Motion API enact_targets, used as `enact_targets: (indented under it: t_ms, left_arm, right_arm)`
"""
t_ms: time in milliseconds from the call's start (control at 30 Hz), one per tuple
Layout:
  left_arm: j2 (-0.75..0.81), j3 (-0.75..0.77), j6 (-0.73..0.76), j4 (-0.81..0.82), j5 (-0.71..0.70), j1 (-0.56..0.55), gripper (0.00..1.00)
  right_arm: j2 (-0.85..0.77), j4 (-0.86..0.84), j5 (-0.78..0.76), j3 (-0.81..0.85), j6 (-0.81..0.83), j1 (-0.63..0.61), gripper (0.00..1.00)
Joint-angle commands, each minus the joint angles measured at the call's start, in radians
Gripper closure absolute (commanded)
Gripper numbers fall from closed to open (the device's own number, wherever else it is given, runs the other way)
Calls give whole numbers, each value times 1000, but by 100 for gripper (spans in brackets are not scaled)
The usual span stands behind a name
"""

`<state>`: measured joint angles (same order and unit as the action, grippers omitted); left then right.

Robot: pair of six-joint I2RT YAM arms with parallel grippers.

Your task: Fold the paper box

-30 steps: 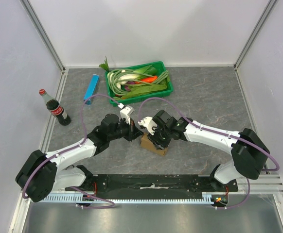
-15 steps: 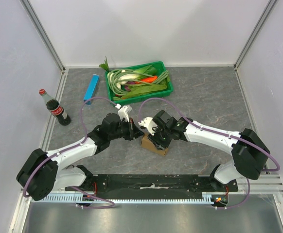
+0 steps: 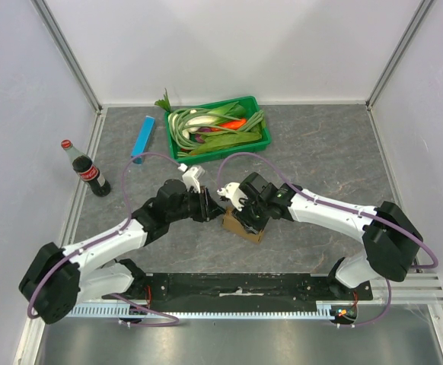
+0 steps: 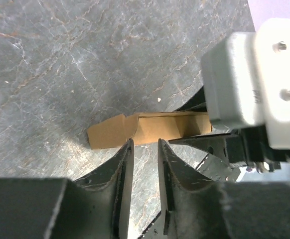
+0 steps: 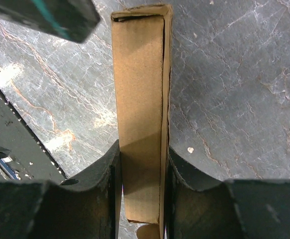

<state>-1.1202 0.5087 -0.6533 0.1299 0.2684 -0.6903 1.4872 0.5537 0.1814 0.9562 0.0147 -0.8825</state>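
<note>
Paper box (image 3: 242, 226) on edge on surface (image 3: 320, 152), clamped in right pincer (image 5: 142, 154). Left pincer (image 4: 145, 144) slightly parted, empty, tips just beside flap; contact unclear. Flap to be pushed along crease, clamp undisturbed.

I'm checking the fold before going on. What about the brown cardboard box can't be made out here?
- Top view: the right arm's jaws, clamping the flat brown cardboard paper box, cover most of it; creases don't show.
- Right wrist view: its near end is cut off by the bottom edge.
- Left wrist view: its right end hides behind the right arm's grey housing; whether the left arm's open jaws touch it is unclear.
</note>
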Motion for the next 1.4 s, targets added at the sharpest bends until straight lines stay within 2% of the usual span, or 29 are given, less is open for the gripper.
enact_targets:
  t_ms: [0,167,433,633,867,967,1000,1200,1367]
  left_arm:
    - [63,33,157,-75,-86,-8,65]
    - [43,36,204,-63,-78,-12,56]
    - [-15,47,233,33,-15,-26,57]
    - [-52,74,244,39,-43,-54,57]
    - [-93,108,267,19,-87,-71,64]
    - [-99,120,279,1,-101,-74,70]
    - [-102,125,282,-4,-106,-72,76]
    - [-121,154,294,-50,-132,-77,88]
    - [-136,186,282,-101,-132,-80,95]
  right_arm:
    - [-24,-31,-10,12,-4,-1,77]
    - [-18,-31,-3,18,-4,-3,77]
    - [-13,-31,-5,16,-5,-1,77]
    - [-10,-32,1,19,-5,-1,77]
    - [-18,-29,3,22,-4,-3,77]
    - [-18,-29,1,26,-2,-1,77]
    - [-18,-29,1,26,-2,-3,78]
    - [-15,-29,3,27,-2,-1,77]
    - [-10,-32,1,26,-1,-3,77]
